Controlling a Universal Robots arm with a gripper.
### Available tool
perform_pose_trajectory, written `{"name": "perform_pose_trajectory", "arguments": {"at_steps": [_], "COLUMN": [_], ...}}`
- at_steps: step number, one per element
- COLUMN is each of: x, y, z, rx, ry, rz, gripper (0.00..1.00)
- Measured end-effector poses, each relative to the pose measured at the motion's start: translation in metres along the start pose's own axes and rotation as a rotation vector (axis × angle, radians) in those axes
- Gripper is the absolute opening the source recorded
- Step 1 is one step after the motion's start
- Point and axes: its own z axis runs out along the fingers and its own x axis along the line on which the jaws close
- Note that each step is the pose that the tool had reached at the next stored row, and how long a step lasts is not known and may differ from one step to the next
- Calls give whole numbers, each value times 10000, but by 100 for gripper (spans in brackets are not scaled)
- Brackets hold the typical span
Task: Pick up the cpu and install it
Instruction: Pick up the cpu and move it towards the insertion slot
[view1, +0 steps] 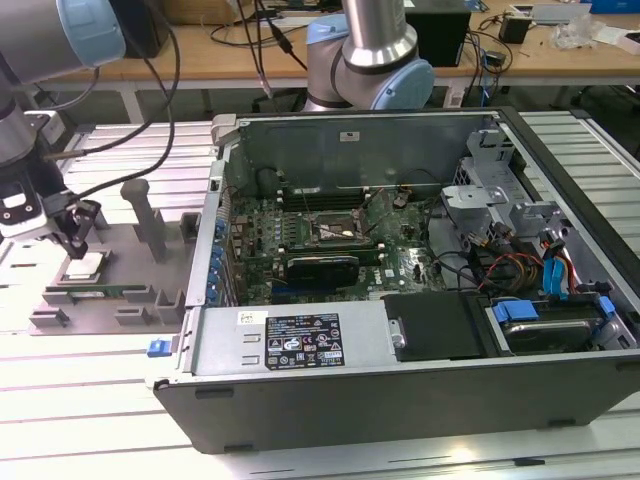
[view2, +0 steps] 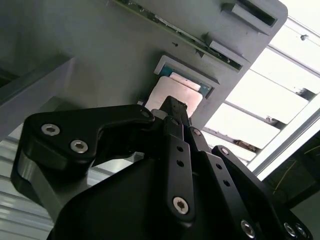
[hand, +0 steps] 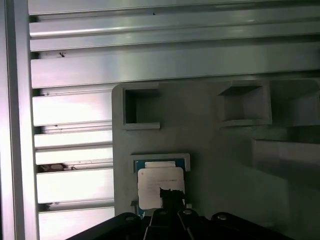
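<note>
One pincer (view2: 175, 107), tips together, over cpu (view2: 171, 91) lying in grey tray (view2: 100, 55).

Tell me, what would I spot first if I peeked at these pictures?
A big open computer case sits mid-table in the exterior view, its green board and wires showing. At that view's left, the black gripper hangs right over the cpu, a shiny little square lying in a grey holder.

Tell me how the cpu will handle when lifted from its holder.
The cpu looks thin and flat, so probably stiff and light. Its shiny metal top may be slippery. Seated flat in the grey holder, it shouldn't roll.
</note>
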Motion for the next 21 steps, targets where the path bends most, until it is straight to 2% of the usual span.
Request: {"name": "perform_pose_trajectory", "arguments": {"at_steps": [3, 8, 16, 17, 18, 19, 20, 21], "x": [2, 28, 29, 29, 29, 29, 29, 29], "y": [-4, -9, -9, -9, -9, -9, -9, -9], "z": [74, 148, 151, 151, 151, 152, 152, 152], "rx": [0, -1, -1, -1, -1, -1, 0, 0], "ry": [1, 0, 1, 1, 1, 1, 1, 1], "rz": [-24, -27, -27, -27, -26, -26, -26, -27], "gripper": [11, 11, 11, 17, 29, 36, 36, 42]}}
